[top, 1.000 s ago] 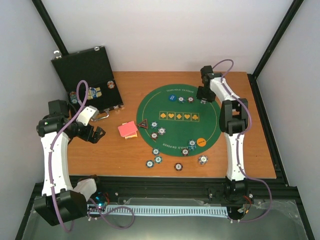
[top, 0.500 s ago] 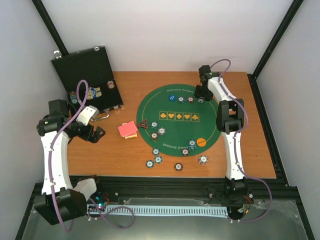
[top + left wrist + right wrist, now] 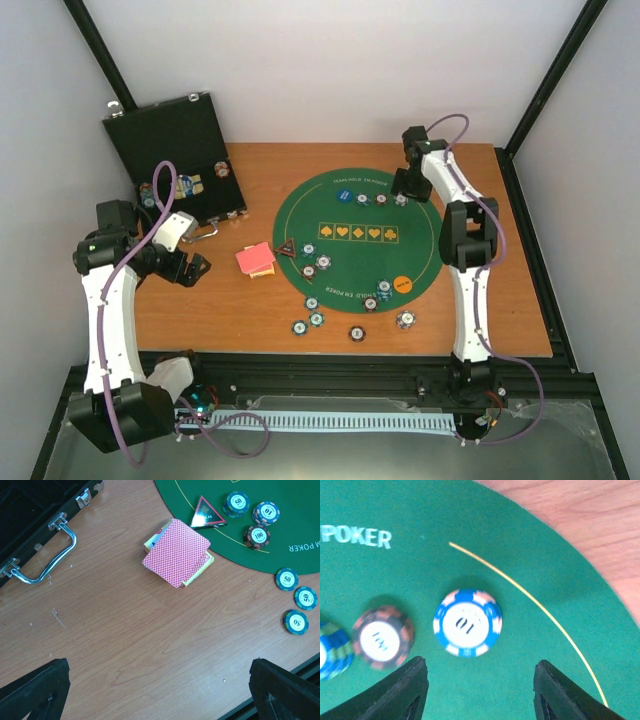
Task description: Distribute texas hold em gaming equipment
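Note:
A stack of red-backed cards [image 3: 255, 258] lies on the wood left of the mat; it also shows in the left wrist view [image 3: 177, 552]. A black red-edged triangle marker [image 3: 287, 248] sits at the mat's left edge. Striped chips lie on the mat's far side [image 3: 380, 199] and near its front [image 3: 316, 319]. A blue button [image 3: 343, 194] and an orange button [image 3: 402, 283] lie on the mat. My right gripper [image 3: 480, 690] is open and empty just above the felt, a blue 10 chip [image 3: 467, 623] lying just beyond its fingertips. My left gripper [image 3: 160, 690] is open and empty over bare wood.
The black hinged case [image 3: 180, 160] stands open at the back left, its metal handle [image 3: 47, 555] toward the cards. The round green felt mat [image 3: 355, 250] covers the table's middle. A black and pink chip [image 3: 383, 637] lies left of the blue one.
My right gripper shifted slightly left and back again over the mat's far edge. My left arm has not moved.

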`<state>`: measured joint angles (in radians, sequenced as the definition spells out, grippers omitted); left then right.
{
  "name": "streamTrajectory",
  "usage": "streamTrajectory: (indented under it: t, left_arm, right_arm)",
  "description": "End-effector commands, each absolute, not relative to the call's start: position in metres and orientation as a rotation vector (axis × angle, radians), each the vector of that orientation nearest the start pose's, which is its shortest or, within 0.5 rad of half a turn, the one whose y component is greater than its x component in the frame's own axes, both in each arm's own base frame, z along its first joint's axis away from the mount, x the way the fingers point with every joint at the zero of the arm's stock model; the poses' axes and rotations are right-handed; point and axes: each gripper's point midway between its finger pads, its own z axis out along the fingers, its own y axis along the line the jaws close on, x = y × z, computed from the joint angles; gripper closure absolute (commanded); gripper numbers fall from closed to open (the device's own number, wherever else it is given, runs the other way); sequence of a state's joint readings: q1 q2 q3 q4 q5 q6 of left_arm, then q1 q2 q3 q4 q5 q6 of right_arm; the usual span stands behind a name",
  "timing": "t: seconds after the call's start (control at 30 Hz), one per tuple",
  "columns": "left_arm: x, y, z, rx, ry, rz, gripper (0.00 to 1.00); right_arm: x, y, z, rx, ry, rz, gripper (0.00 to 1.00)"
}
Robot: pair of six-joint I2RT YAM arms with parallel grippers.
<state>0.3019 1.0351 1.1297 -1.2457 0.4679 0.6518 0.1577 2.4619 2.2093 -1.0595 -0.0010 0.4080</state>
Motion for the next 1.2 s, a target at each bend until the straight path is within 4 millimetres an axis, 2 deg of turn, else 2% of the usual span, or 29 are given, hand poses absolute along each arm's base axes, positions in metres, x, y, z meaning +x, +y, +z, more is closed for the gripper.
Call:
streamTrajectory:
  t: [0.0, 0.1, 0.17, 0.2, 0.23, 0.33, 0.47, 0.57, 0.7, 0.83, 1.0, 1.17]
  left_arm:
    - [0.227, -0.012, 0.221, 0.58, 2.458, -0.288, 0.0]
    - [0.225, -0.014, 0.223, 0.575, 2.45, -0.292, 0.0]
    - [0.223, -0.015, 0.224, 0.572, 2.448, -0.296, 0.0]
    - [0.222, -0.015, 0.224, 0.571, 2.449, -0.298, 0.0]
    - [0.221, -0.016, 0.225, 0.571, 2.447, -0.301, 0.0]
    - [0.217, -0.018, 0.224, 0.573, 2.445, -0.309, 0.0]
    - [0.216, -0.018, 0.222, 0.573, 2.451, -0.31, 0.0]
    - [0.214, -0.018, 0.22, 0.573, 2.458, -0.309, 0.0]
    - [0.213, -0.019, 0.22, 0.577, 2.454, -0.312, 0.0]
    - [0.212, -0.019, 0.218, 0.574, 2.462, -0.317, 0.0]
    - [0.21, -0.019, 0.218, 0.579, 2.457, -0.307, 0.0]
    - [0.209, -0.02, 0.221, 0.584, 2.449, -0.3, 0.0]
  right_arm:
    - [0.511, 0.083, 0.119, 0.376, 2.76, 0.147, 0.41]
    - [0.475, 0.092, 0.139, 0.358, 2.725, 0.157, 0.41]
    - [0.443, 0.099, 0.142, 0.347, 2.726, 0.148, 0.41]
    - [0.423, 0.11, 0.14, 0.314, 2.732, 0.141, 0.41]
    - [0.395, 0.11, 0.134, 0.31, 2.746, 0.113, 0.41]
    - [0.338, 0.12, 0.117, 0.301, 2.766, 0.114, 0.39]
    - [0.278, 0.118, 0.101, 0.328, 2.777, 0.105, 0.35]
    - [0.246, 0.111, 0.094, 0.362, 2.785, 0.12, 0.34]
    - [0.22, 0.107, 0.089, 0.37, 2.798, 0.16, 0.32]
    - [0.204, 0.114, 0.076, 0.342, 2.846, 0.187, 0.32]
    - [0.195, 0.124, 0.059, 0.322, 2.883, 0.195, 0.32]
    - [0.187, 0.121, 0.042, 0.337, 2.91, 0.174, 0.32]
